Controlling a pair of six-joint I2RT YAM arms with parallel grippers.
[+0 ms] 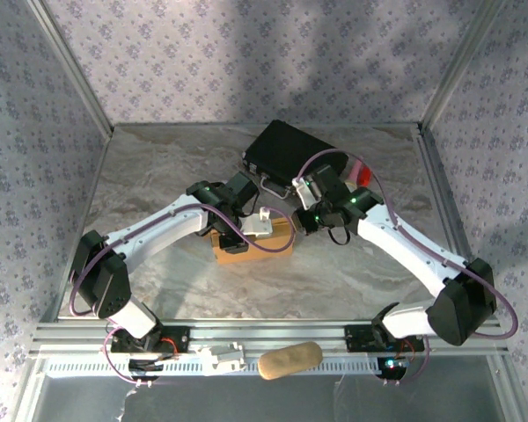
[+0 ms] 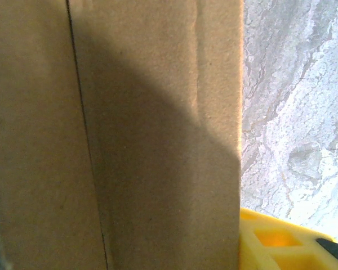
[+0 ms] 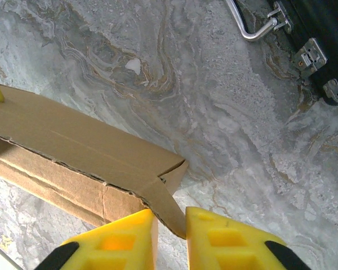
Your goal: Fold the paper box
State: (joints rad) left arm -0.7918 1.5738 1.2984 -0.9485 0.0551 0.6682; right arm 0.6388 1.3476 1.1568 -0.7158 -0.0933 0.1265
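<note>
Mid-way across the marble table (image 1: 158,167), the right gripper (image 3: 170,225) is closing on the end flap of the paper box (image 3: 84,152). The left gripper (image 1: 262,221) crowds the cardboard, its grip impossible to tell. A black case (image 1: 286,148) lies beyond.

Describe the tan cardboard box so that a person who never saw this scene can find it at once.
On the grey marble-patterned table, look at the near side of the black hard case with metal trim. There lies a long, flat, tan cardboard box with a loose end flap. Unlike the case, it is plain brown, smaller, and has no metal handle.
</note>
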